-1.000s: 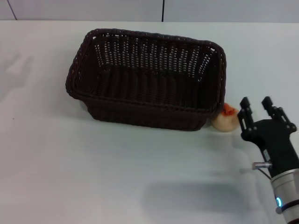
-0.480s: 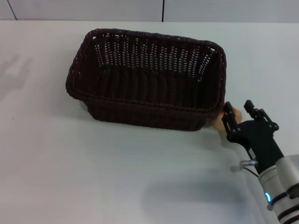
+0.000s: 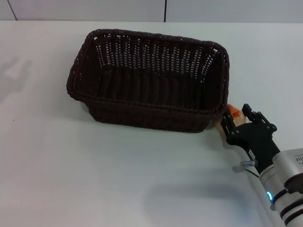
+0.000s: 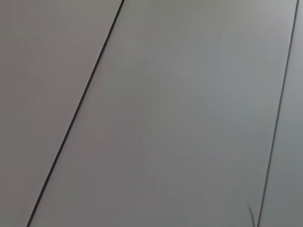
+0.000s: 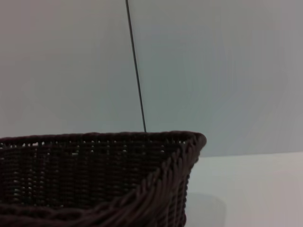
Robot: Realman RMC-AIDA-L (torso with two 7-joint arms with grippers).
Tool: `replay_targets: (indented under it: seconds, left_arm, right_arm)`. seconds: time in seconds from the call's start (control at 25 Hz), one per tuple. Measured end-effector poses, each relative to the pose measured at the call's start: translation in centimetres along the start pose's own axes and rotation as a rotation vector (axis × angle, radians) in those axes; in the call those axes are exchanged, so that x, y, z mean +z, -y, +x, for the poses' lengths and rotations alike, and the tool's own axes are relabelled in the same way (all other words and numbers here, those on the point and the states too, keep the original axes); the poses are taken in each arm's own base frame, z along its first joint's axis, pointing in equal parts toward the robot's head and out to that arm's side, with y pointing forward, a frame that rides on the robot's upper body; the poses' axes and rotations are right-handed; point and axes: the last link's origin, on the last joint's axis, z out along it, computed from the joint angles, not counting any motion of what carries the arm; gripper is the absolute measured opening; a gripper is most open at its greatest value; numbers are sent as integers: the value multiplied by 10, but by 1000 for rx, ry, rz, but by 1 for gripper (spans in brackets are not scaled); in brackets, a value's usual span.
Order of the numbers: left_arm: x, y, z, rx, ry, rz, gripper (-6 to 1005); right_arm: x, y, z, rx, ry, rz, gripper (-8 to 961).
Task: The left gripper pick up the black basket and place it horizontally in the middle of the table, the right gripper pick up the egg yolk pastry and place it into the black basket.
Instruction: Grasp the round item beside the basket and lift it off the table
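Note:
The black basket (image 3: 142, 102) stands lengthwise across the middle of the white table (image 3: 94, 179), empty inside. It also shows in the right wrist view (image 5: 94, 170). The egg yolk pastry (image 3: 233, 113) lies on the table against the basket's front right corner, mostly hidden by my right gripper (image 3: 241, 120). That gripper is open, with one finger on each side of the pastry. The left gripper is out of view in every frame; the left wrist view shows only grey wall panels.
The basket's right wall (image 3: 222, 80) stands right beside the right gripper. A grey panelled wall (image 3: 165, 9) runs along the table's far edge. Bare tabletop lies in front of and left of the basket.
My right gripper has moved left and down from beside the pastry until its open fingers straddle it. The pastry is now mostly covered. The basket has not moved.

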Motion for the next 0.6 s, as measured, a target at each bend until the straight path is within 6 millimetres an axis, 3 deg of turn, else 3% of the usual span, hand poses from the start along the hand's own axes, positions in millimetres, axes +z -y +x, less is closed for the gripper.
replay_targets:
  seconds: [0.48,0.6]
  left_arm:
    - [-1,-1,1,-3,-12,-5,368]
    - [-1,-1,1,-3,-12,-6,366]
  right_arm:
    - [4,1,2,31,-17,-26,485]
    - [2,1,-1,29,12,-21,378]
